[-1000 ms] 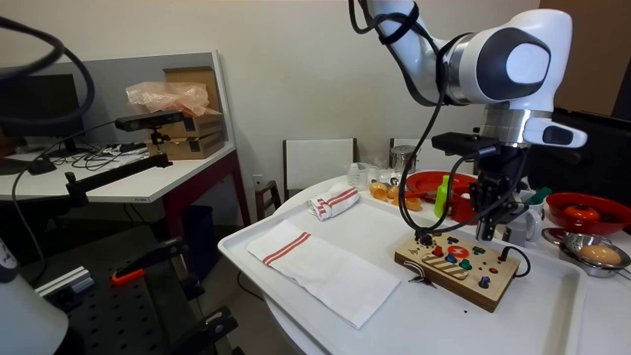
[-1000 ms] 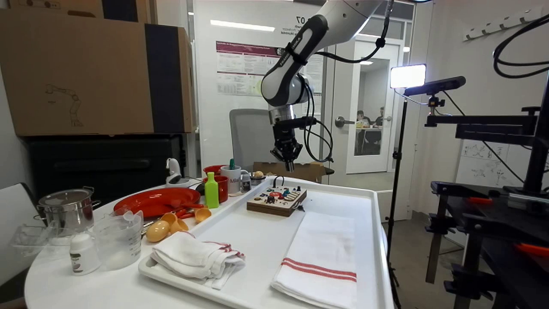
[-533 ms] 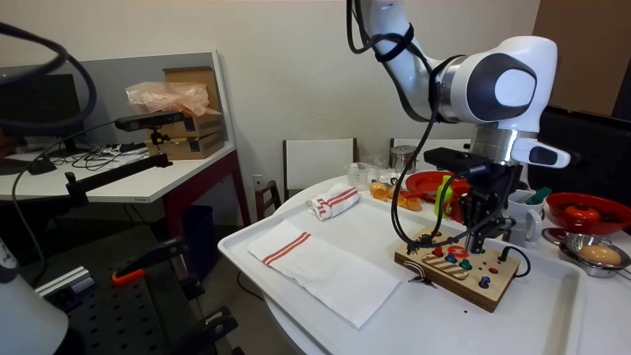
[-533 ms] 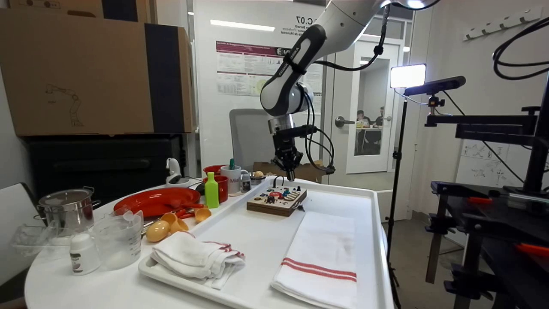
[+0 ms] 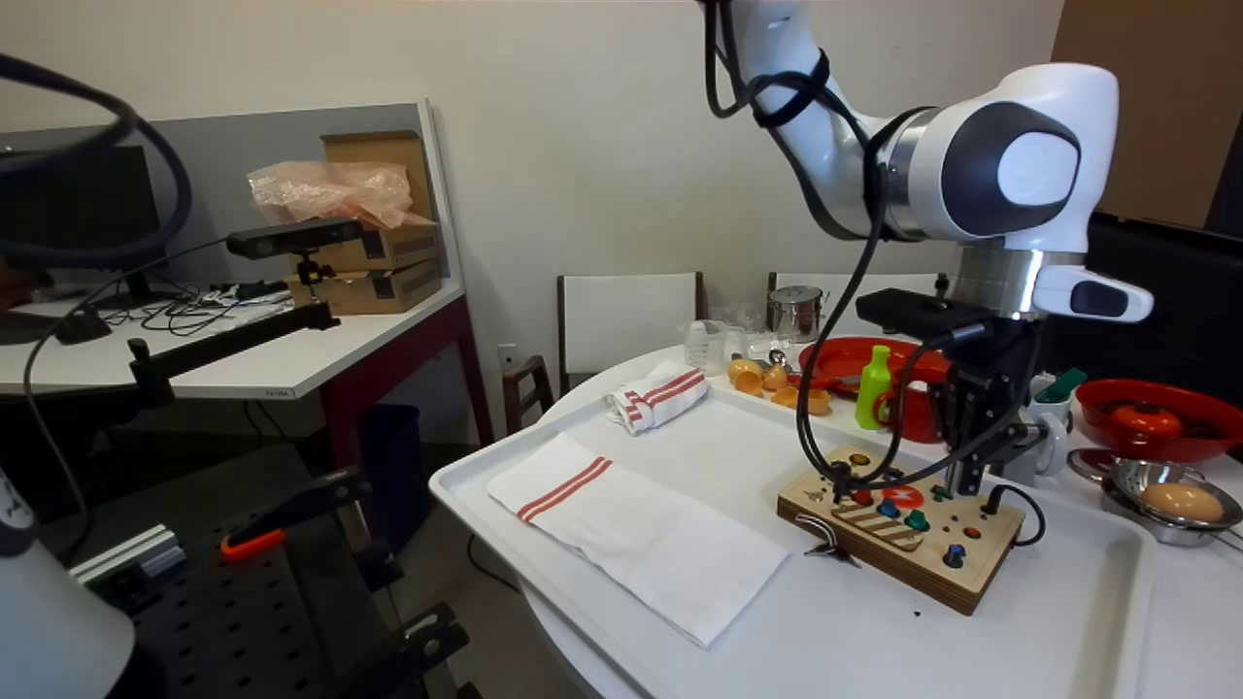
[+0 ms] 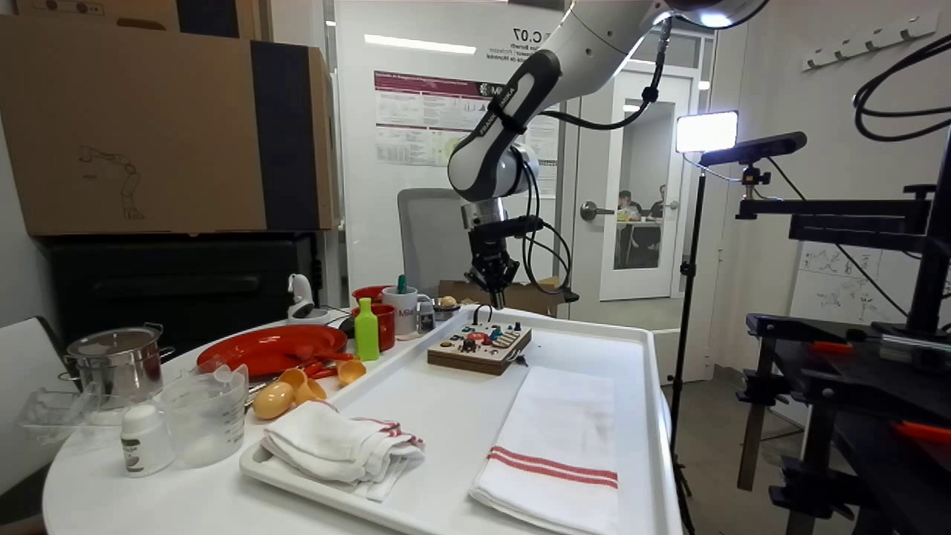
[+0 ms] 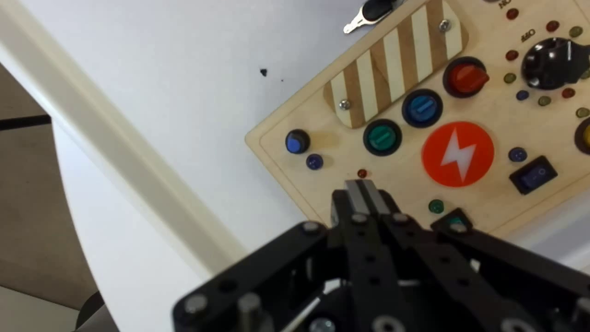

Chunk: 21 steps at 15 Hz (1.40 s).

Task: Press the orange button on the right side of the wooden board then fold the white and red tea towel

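The wooden board lies on the white tray with coloured knobs and buttons on top; it also shows in the wrist view. An orange-red button sits near its right end in an exterior view; in the wrist view my gripper seems to hide it. My gripper is shut and empty. Its fingertips hang a little above the board, beside a small red light. In an exterior view the gripper is over the board's far end. The white and red tea towel lies flat at the tray's left, two red stripes near one end.
A second striped towel lies bunched at the tray's back corner. A black cable loops from the board's end. A key lies beside the board. A green bottle, red mug and red bowl stand behind the tray.
Over the last second my gripper has come down towards the board. In the last half second it has shifted sideways towards the board's cable end. The board and towels have not moved.
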Tool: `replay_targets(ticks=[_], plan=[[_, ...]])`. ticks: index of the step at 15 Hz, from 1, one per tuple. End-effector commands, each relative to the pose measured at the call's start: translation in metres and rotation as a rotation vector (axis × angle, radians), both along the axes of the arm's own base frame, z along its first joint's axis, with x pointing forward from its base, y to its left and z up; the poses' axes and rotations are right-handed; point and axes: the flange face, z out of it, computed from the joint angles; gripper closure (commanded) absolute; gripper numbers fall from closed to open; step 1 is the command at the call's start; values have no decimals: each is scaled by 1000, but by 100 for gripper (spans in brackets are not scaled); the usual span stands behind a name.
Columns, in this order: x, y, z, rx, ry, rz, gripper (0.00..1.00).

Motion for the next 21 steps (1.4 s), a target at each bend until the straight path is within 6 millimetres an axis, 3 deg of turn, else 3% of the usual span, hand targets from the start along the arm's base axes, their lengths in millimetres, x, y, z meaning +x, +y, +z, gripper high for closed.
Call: replay_targets(ticks=[1, 12, 21], plan=[[10, -2, -10, -9, 7, 3, 100], [18, -17, -23, -37, 7, -32, 100], [21, -17, -31, -32, 37, -52, 100]])
